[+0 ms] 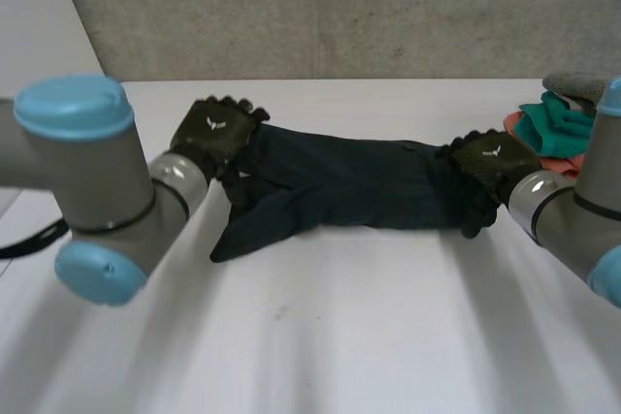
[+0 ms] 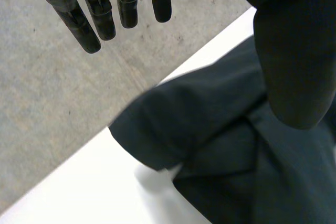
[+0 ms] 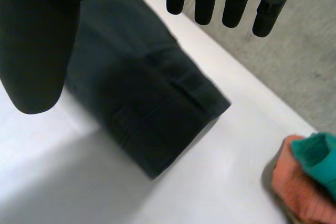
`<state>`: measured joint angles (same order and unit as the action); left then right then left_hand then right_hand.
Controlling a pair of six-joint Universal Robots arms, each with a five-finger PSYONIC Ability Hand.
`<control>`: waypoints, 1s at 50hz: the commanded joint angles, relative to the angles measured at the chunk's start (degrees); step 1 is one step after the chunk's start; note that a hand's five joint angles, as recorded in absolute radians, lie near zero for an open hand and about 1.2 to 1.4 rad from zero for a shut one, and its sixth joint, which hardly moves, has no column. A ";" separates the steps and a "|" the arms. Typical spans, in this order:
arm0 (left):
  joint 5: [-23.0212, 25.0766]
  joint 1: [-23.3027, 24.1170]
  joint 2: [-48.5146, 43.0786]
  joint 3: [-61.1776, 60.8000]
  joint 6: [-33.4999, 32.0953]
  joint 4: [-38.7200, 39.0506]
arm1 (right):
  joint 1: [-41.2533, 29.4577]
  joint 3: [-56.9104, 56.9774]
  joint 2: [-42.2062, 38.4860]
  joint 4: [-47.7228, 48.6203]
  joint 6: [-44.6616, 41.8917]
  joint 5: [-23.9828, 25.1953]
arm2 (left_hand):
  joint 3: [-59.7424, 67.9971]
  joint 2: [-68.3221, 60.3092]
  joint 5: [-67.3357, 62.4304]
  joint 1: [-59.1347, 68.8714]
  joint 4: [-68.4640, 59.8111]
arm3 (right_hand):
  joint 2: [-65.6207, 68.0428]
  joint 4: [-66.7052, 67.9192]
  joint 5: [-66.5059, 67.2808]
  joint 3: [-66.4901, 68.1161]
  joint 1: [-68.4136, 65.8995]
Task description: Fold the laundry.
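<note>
A dark garment (image 1: 349, 186) lies stretched across the middle of the frame on the white table (image 1: 340, 336). The left hand (image 1: 215, 135) is at its left end and the right hand (image 1: 490, 164) at its right end. Both hands' fingers (image 2: 102, 17) (image 3: 203, 1) are straight and released, grasping nothing. A teal and orange pile (image 1: 553, 128) sits at the right edge.

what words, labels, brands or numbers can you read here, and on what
No readable text anywhere.
On the left hand: a small white emblem, no letters.
On the right hand: the same emblem, no letters.
On the dark garment and the pile of cloths: no label or print visible.
</note>
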<state>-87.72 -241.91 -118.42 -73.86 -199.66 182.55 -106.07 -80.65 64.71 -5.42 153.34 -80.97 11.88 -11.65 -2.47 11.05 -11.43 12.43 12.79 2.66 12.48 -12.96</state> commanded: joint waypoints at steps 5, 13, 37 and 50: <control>3.17 -3.13 -18.41 29.55 -4.68 -10.28 | -0.72 12.17 -6.61 -0.81 0.12 -0.33 | -1.88 1.65 2.47 -1.05 1.43 | 10.01 9.65 9.78 9.96 -9.48; 5.72 -4.01 -28.17 38.88 -9.44 -10.11 | -0.89 15.70 -11.10 -6.17 -0.14 0.02 | 10.27 -10.51 -9.68 11.11 -10.72 | 20.62 20.26 20.39 20.57 -20.09; 3.09 -0.67 -10.35 5.94 -10.14 -4.66 | 3.32 2.17 -7.06 0.85 -3.66 1.60 | 66.96 -67.20 -66.37 67.80 -67.41 | 67.57 67.21 67.34 67.52 -67.04; 2.91 0.47 2.05 -12.53 -11.54 -4.48 | 8.77 -10.31 4.98 -5.20 -7.96 10.13 | 62.77 -63.00 -62.18 63.60 -63.22 | 67.57 67.21 67.34 67.52 -67.04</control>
<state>-84.56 -241.49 -119.53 -80.30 -210.00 178.19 -99.87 -86.50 66.15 -6.27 148.78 -74.80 66.79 -67.33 -56.17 65.35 -67.34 67.16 68.25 56.73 67.90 -62.91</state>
